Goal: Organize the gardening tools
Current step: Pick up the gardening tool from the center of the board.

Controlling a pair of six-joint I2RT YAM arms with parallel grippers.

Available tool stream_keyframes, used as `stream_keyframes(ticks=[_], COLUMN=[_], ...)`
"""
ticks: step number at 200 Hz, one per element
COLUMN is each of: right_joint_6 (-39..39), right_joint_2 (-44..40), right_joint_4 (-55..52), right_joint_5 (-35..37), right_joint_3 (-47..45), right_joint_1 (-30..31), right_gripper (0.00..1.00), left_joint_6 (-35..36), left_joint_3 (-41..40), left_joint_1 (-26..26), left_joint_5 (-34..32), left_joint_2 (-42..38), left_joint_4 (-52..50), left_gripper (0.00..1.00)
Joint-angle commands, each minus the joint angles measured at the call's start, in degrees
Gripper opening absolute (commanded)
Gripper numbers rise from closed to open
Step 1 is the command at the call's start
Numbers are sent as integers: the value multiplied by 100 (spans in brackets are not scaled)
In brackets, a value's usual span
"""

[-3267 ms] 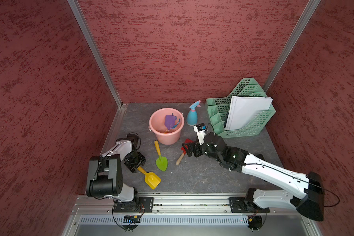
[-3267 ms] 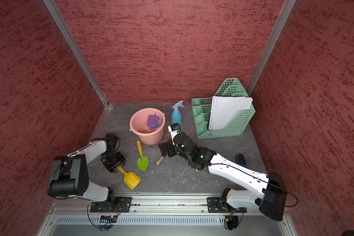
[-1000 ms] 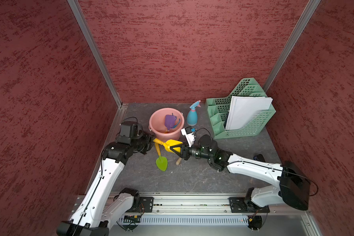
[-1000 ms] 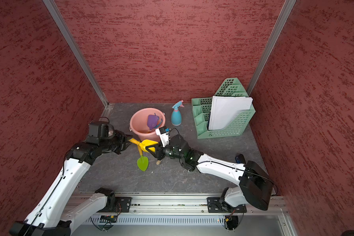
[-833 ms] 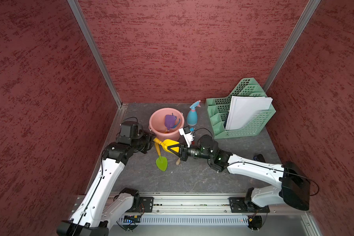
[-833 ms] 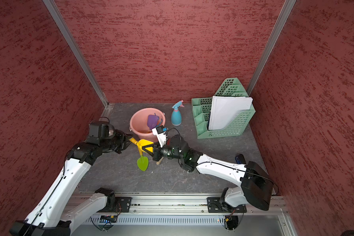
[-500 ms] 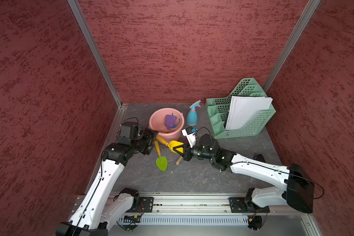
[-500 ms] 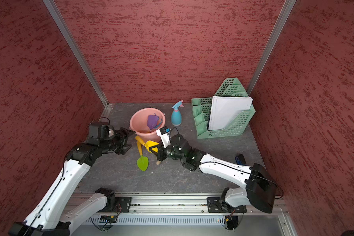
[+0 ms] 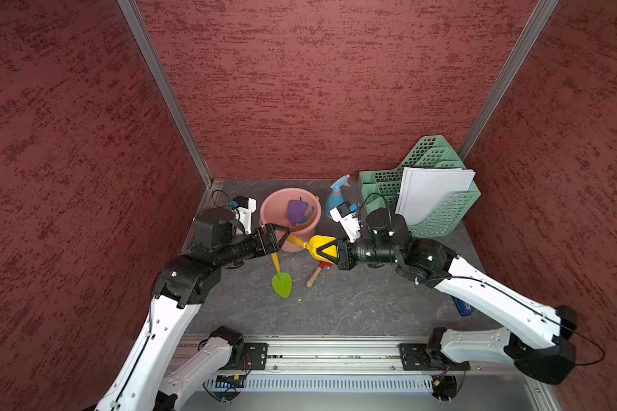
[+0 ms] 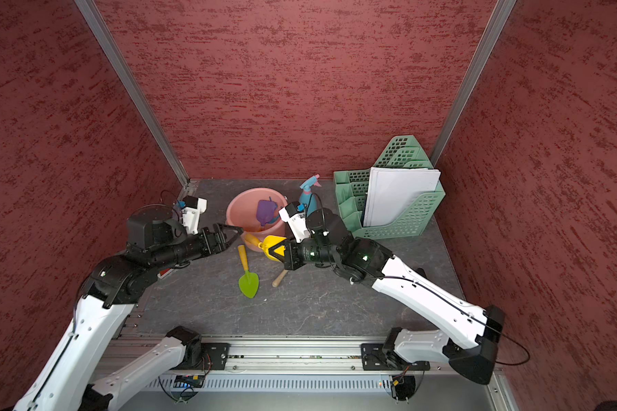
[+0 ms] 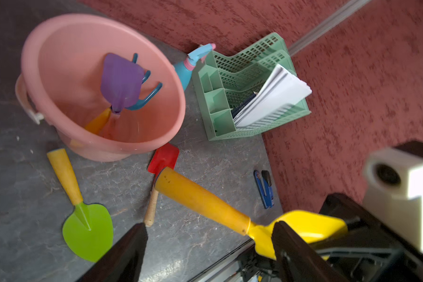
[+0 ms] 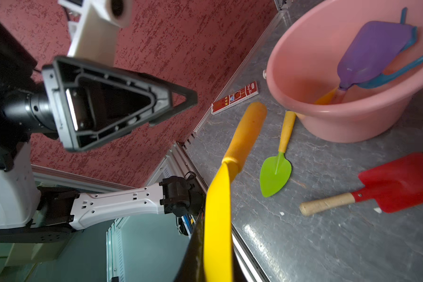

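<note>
A yellow scoop (image 9: 319,243) with an orange handle (image 11: 200,200) hangs level just in front of the pink bucket (image 9: 268,213). My right gripper (image 9: 326,251) is shut on its blade (image 12: 217,219). My left gripper (image 9: 282,238) stands open at the handle's end, its fingers apart on either side and not touching it. A purple scoop (image 9: 295,210) and a blue fork (image 9: 309,215) lie in the bucket. On the table lie a green trowel (image 9: 282,283) and a red scoop (image 12: 401,182). The spray bottle (image 9: 335,199) stands to the right of the bucket.
A green file organizer (image 9: 442,213) with white papers stands at the back right. A dark blue stapler (image 9: 462,307) lies under my right arm, near the right wall. A flat red packet (image 12: 235,97) lies by the left wall. The table's front edge is a metal rail.
My left gripper has opened and let go of the yellow scoop's handle. My right gripper has shut on the blade and now holds the scoop alone.
</note>
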Motion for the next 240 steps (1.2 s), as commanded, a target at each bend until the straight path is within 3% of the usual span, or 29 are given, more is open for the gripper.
stream_keyframes(ticks=[1,45,71,98,141,158,176,208,240], right_joint_6=[164,305,539,579,610,618,657,750,901], right_joint_2=[-67,209,297,379,416,400,373,329,252], right_joint_4=[-1105,-1621,-1484,-1546,-1590,-1623,-1581,-1421,-1124], right_joint_5=[-569,-1909,-2640,-2940,-3210,-3254,-3289,-3353,-3406], right_joint_3=[397,1004,1040,1087,1190,1234,1259,1186,944], right_joint_1=[-285,-797,-933,-946,-945,-951,-946,-945,-948], right_gripper=[0,0,0,0,0,0,0,0,0], left_joint_6=[1824,3356,4027,4495,5121,5197,5197,5071,4968], left_joint_3=[-231,-532,-564,-615,-544,-524,-513,-560,-525], left_joint_1=[-177,-642,-929,-1335,-2083,-2272,-2350,-2492,-2669], left_joint_5=[-120,132,350,255,-432,-592,-604,-581,-628], left_joint_2=[-344,-592,-473,-361,-11,98,188,226,277], left_joint_4=[68,261,173,196,-69,-78,-30,270,534], left_gripper=[88,86,90,91,87,80,65,59,38])
